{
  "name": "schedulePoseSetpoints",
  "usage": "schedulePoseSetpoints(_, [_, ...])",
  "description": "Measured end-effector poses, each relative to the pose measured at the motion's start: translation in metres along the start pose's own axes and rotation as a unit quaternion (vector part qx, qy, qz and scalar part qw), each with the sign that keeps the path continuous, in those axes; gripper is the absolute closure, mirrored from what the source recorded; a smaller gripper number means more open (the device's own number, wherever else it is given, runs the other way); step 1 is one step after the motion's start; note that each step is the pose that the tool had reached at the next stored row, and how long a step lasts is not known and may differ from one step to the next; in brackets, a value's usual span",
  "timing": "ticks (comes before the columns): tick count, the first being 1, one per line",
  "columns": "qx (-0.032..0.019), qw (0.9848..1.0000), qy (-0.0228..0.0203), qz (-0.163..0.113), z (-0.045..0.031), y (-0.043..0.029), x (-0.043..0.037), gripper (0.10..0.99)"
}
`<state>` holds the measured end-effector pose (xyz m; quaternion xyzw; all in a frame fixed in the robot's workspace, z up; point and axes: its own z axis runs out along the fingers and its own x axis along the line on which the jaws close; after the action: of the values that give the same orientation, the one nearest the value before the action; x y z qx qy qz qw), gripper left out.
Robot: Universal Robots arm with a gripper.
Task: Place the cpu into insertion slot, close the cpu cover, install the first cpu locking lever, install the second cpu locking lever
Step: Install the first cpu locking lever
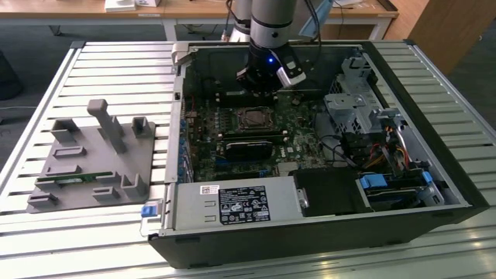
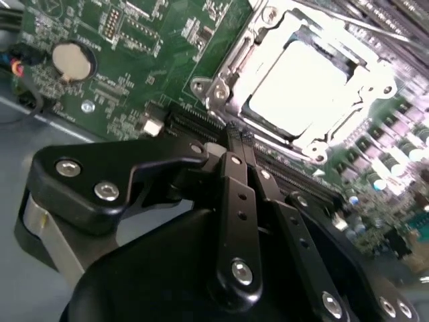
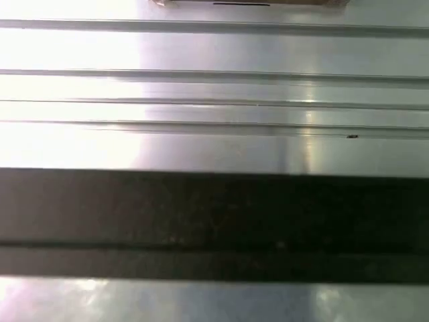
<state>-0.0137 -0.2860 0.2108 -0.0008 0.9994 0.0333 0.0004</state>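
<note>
With the computer case (image 1: 326,232) open and the cpu (image 2: 310,86) seated under the cpu cover (image 2: 231,75) in the insertion slot (image 1: 252,119), beware closed, empty gripper (image 2: 239,136) fingertips hovering nearby scraping board components.

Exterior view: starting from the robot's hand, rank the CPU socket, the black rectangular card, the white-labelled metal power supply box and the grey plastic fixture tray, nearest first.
1. Square metal-rimmed CPU socket, just below the hand on the green board.
2. Black rectangular card, beyond the socket.
3. White-labelled metal power supply box, at the case's near edge.
4. Grey plastic fixture tray, outside the case, on the exterior view's left.
</note>
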Motion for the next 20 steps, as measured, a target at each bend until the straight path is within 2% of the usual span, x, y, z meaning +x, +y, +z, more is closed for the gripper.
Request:
schedulePoseSetpoints(2, [0.0000,1.0000,0.0000,0.000,-0.0034,0.0002,0.0000,0.980])
schedulePoseSetpoints(20, [0.0000,1.0000,0.0000,0.000,-0.0039,-0.0065,-0.0001,0.980])
